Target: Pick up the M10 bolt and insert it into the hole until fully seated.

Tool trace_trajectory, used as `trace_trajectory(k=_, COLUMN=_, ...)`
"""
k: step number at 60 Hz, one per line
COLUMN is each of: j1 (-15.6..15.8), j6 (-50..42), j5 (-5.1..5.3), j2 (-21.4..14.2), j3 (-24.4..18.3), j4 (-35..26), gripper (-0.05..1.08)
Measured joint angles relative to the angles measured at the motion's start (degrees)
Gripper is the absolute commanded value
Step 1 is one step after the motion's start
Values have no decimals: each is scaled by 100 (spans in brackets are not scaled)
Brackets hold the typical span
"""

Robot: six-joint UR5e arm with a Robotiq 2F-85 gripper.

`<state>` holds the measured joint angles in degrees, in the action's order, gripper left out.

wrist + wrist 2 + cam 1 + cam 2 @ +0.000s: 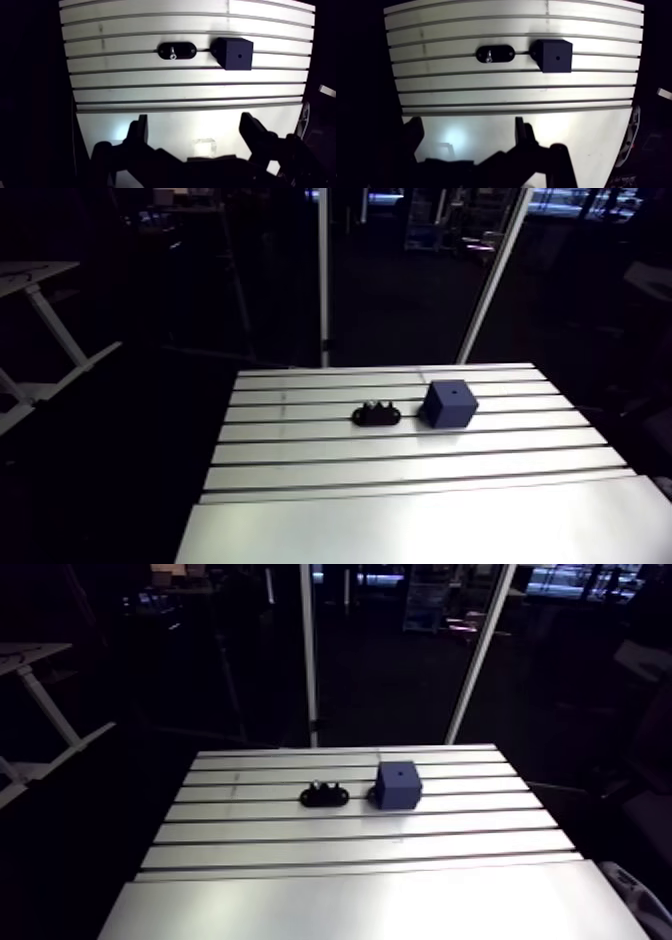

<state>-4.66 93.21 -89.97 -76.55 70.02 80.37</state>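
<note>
Slotted aluminium table [300, 450] with a black oval holder [376, 416] on it.
In the arm view the table fills the lower half of the frame, from centre to lower right. Its far part, mid-frame, carries several dark parallel slots running left to right; the near part, along the bottom edge, is a smooth plain plate with a bright glare at lower centre. The holder lies flat on the slotted part, just below the frame's centre, its long side along the slots.

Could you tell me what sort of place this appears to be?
Probably a robotics test bench: a slotted aluminium table, a black holder carrying a bolt, and a blue block with a hole.
</note>
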Motion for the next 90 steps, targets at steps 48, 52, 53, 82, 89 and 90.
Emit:
trace_trajectory(k=48, j1=-4, j6=-5, j5=-14, j2=71, j3=-35, j4=18, gripper=1)
trace_trajectory(k=52, j1=-4, j6=-8, j5=-19, j2=75, j3=-2, j4=38, gripper=1)
trace_trajectory(k=53, j1=-3, j6=-10, j5=-20, j2=75, j3=14, j4=50, gripper=1)
trace_trajectory(k=82, j1=16, j6=7, j5=-31, j2=94, j3=778, j4=1024, gripper=1)
trace_trajectory(k=89, j1=22, j6=15, j5=-33, j2=95, j3=1019, j4=1227, gripper=1)
trace_trajectory(k=90, j1=23, j6=17, j5=-33, j2=95, j3=1058, j4=1258, gripper=1)
